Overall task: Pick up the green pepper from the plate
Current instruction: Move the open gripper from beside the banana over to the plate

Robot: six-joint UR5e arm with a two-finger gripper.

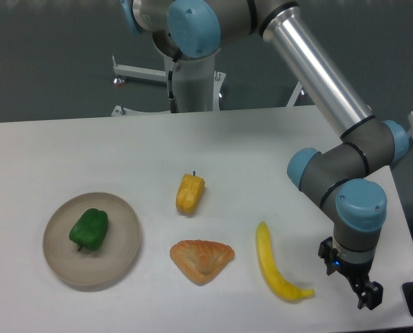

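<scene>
Green pepper (89,229) lying on the plate (123,239) at the near left of the tabletop (262,139), long axis tipped slightly off upright in the view. Hand (366,291) hanging at the far right near edge, well apart from it, holding nothing; the fingers stand wide open. Between them: banana (279,267), pastry wedge (201,260), yellow pepper (190,193). Needed, by judgement: a long leftward sweep across the whole spread.

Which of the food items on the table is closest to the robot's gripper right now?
The long yellow banana. Its lower tip lies just left of the black two-finger gripper, while the orange pastry wedge, yellow pepper and green pepper sit farther left.
</scene>
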